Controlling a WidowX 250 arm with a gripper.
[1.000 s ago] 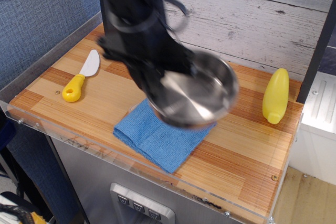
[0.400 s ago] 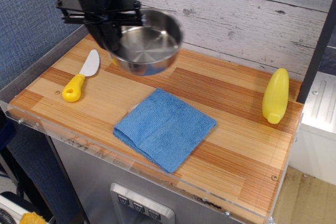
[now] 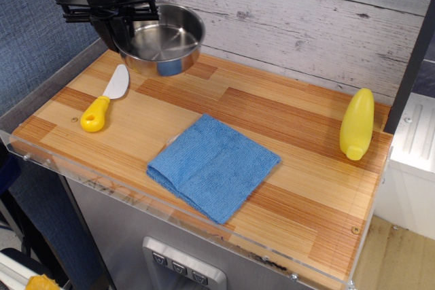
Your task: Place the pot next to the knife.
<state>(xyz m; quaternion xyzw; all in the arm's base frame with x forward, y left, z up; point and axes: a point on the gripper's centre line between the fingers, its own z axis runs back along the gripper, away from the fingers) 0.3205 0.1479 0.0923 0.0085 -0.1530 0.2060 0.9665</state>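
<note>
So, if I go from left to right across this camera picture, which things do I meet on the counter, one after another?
knife → pot, held by the gripper above the back-left corner → blue cloth → yellow bottle

A bench (image 3: 285, 188) of striped orange-brown wood with a clear rim stands on a grey metal cabinet (image 3: 122, 229) fitted with a small switch panel (image 3: 180, 266). Whitewashed plank wall (image 3: 306, 18) rises behind it; blue textured wall (image 3: 34, 32) stands at one side. Pale flooring (image 3: 397, 256), possibly wood, shows at the lower corner.
</note>
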